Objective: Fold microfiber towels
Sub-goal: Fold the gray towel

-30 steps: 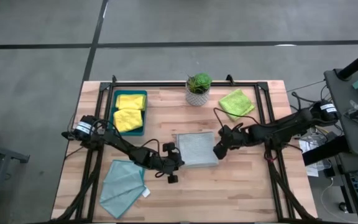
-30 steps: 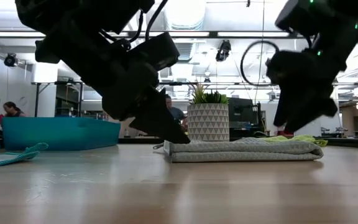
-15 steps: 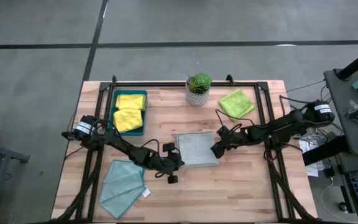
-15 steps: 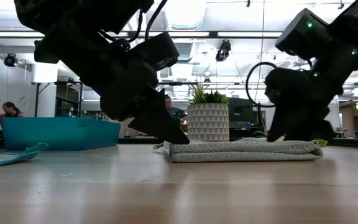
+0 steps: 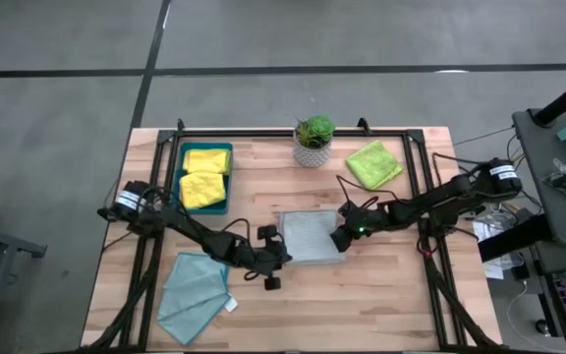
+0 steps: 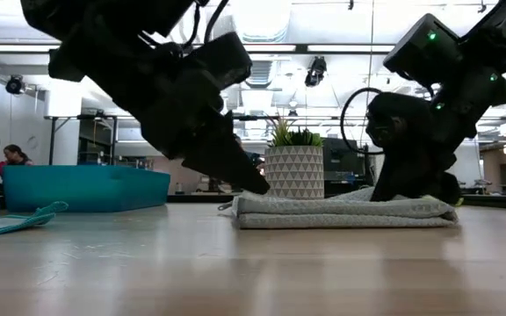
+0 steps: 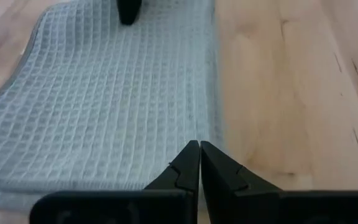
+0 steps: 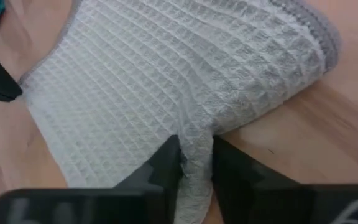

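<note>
Grey towel (image 5: 309, 236): folded, mid-worktop (image 5: 381, 295). Right pincer (image 8: 196, 163): pinching its right edge. Left pincer (image 7: 199, 163): closed, empty, tips at its left edge.

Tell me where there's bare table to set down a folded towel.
Free: the near right corner below the right gripper, and the strip between plant and tray. Crowded: the middle, where both grippers, the left gripper too, meet the grey towel.
</note>
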